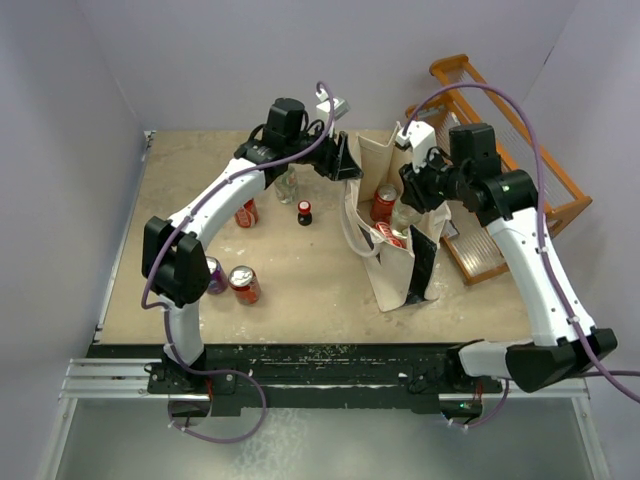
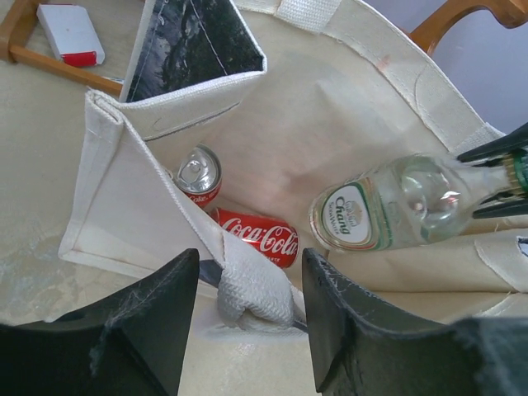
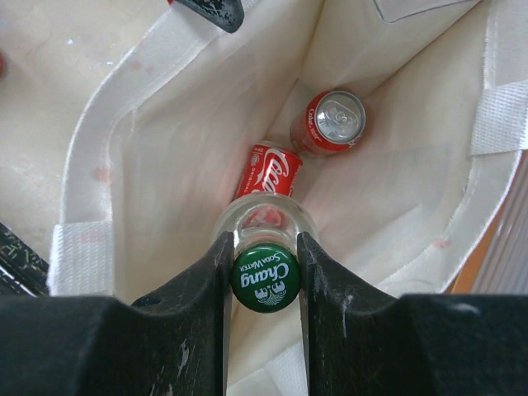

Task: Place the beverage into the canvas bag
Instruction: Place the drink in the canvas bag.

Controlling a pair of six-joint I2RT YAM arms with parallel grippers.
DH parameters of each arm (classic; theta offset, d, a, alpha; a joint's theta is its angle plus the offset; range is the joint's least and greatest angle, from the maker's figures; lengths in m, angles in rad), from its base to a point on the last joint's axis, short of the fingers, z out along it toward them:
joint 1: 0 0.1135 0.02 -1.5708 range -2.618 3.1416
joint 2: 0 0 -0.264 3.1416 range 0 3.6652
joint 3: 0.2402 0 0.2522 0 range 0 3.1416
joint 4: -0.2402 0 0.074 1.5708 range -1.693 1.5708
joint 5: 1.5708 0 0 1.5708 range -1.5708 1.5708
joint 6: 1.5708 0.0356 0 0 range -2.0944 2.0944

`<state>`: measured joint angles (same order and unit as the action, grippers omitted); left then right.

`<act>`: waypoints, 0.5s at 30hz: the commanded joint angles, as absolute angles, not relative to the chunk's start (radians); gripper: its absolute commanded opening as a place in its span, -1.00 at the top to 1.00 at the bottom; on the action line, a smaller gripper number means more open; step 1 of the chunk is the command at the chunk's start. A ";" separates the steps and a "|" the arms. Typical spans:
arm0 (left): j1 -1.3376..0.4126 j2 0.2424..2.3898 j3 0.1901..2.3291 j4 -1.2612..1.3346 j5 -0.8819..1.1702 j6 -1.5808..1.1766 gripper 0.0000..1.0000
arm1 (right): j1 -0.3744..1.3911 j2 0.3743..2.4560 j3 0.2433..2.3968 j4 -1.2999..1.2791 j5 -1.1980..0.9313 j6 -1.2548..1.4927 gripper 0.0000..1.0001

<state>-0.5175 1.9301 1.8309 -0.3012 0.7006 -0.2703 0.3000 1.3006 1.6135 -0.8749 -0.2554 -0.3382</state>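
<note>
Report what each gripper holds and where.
Right gripper holds the glass bottle by its neck, under the green cap. Left gripper straddles the handle of the canvas bag, not gripping.

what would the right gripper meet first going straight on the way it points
Likely the red Coca-Cola can lying on its side in the cream canvas bag, via the green-capped glass bottle the right gripper holds; depth unclear.

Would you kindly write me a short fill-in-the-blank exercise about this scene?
1. The right gripper is shut on a glass bottle with a ___ cap.
2. The canvas bag holds ___ red cans.
3. The left gripper has open jaws straddling a bag ___.
Missing words: green; two; handle.
</note>
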 commanded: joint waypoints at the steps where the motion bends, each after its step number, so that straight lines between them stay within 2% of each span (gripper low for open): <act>1: -0.520 1.902 1.833 -0.270 0.678 -0.267 -0.08 | 0.296 1.309 1.616 -0.691 -0.283 -0.392 1.00; 15: -0.522 1.888 1.791 -0.224 0.720 -0.297 0.35 | 0.300 1.383 1.511 -0.635 -0.284 -0.407 1.00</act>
<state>-0.5186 1.9293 1.8027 -0.2848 0.7002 -0.2768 0.3000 1.4223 1.4975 -0.7570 -0.2615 -0.3958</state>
